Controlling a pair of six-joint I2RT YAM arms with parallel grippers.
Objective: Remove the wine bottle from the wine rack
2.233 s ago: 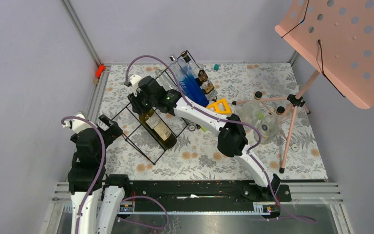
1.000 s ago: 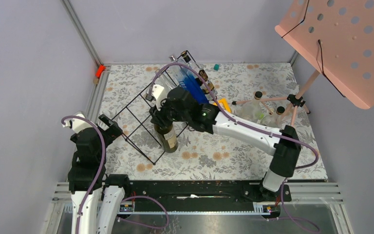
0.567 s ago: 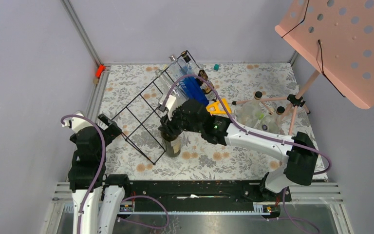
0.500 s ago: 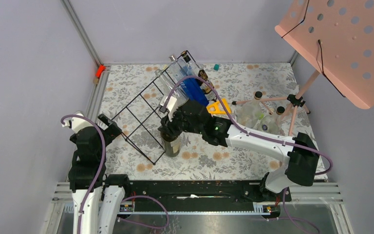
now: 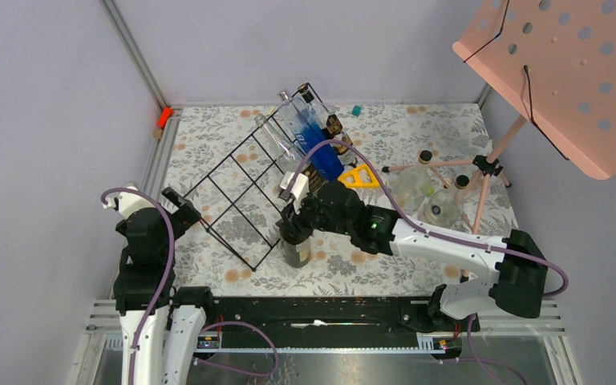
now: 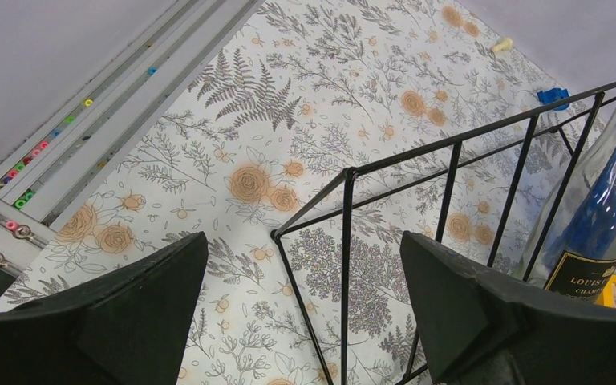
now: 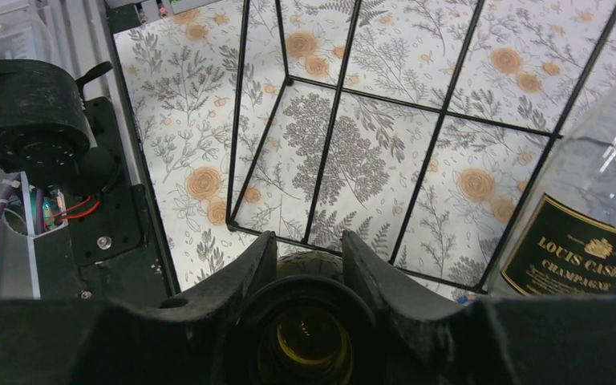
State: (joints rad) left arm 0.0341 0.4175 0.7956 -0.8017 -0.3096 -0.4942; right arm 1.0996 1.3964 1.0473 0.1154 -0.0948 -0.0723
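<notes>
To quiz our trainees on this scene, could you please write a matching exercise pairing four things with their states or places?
Things:
1. wine bottle
2. left gripper
3. blue bottle
4. music stand

States or places:
A. open, holding nothing
B. pink, at the right side
C. off the wine rack, neck in the right gripper
D. resting on the wine rack

Pairs: 1-C, 2-A, 3-D, 4-B

One wine rack (image 5: 237, 191), one music stand (image 5: 563, 80)
</notes>
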